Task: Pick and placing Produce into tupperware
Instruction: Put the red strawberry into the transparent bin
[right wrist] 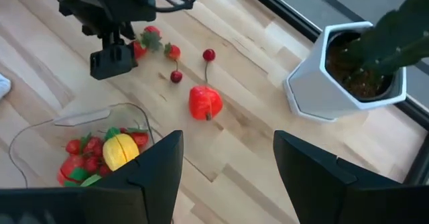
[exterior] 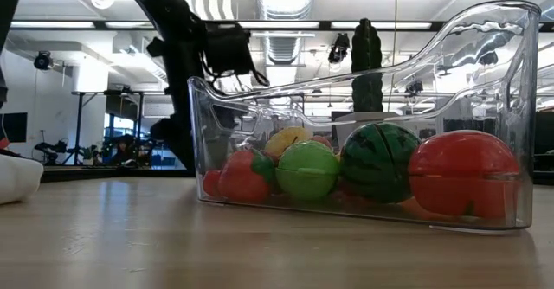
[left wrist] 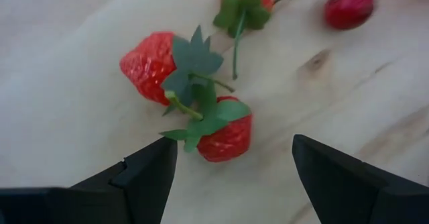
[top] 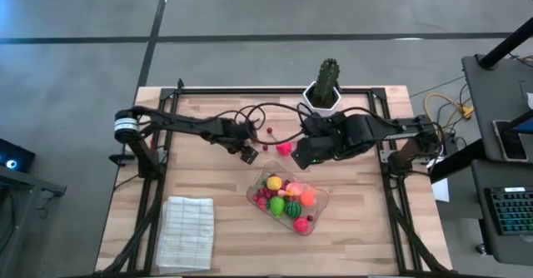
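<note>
Wooden table (top: pixel 208 186) under 2 arms, grey floor around.
Left gripper (left wrist: pixel 231 167) spread over strawberries (left wrist: pixel 224 133); right gripper (right wrist: pixel 228 160) spread near red pepper (right wrist: pixel 204 103); filled tupperware (top: pixel 321 196) mid-table, bare wood beside folded cloth (top: pixel 185 232).

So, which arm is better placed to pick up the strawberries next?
The left one, probably. Its hand is open right over the strawberries. The right hand, also open, faces the red pepper instead.
</note>
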`<state>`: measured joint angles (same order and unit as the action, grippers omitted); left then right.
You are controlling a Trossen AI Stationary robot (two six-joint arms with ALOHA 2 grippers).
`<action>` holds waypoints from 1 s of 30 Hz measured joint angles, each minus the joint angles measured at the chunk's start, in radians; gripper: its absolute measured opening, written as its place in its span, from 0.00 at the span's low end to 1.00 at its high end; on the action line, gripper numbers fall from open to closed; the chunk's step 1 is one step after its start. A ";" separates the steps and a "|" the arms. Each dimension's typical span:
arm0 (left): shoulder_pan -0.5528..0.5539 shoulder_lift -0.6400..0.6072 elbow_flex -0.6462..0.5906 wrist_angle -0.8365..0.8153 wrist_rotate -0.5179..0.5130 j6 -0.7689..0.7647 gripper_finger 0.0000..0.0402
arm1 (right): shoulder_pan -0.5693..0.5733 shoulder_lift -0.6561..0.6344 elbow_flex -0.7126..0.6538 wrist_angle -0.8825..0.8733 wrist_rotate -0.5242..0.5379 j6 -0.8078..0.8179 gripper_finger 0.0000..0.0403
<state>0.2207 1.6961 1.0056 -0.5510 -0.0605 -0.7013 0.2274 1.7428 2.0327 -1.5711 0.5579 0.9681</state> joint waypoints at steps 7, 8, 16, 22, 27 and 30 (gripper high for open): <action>-0.001 0.057 0.004 0.007 -0.016 0.004 0.70 | 0.018 -0.001 -0.002 0.000 0.000 0.016 0.56; -0.001 0.058 0.004 0.010 -0.021 0.002 0.70 | 0.019 -0.001 -0.002 0.000 0.000 0.019 0.56; 0.001 0.048 0.005 0.064 -0.072 0.002 0.66 | 0.019 -0.001 -0.002 0.000 0.000 0.020 0.56; 0.000 0.053 0.003 0.058 -0.070 0.002 0.54 | 0.019 -0.001 -0.002 0.000 0.003 0.020 0.56; 0.000 0.052 0.003 0.053 -0.068 0.003 0.45 | 0.019 -0.001 -0.002 0.000 0.003 0.020 0.56; 0.000 0.050 0.005 0.054 -0.068 0.009 0.41 | 0.019 -0.001 -0.002 0.000 0.003 0.020 0.56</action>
<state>0.2207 1.7457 1.0109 -0.4971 -0.1281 -0.6924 0.2466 1.7416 2.0304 -1.5711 0.5610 0.9878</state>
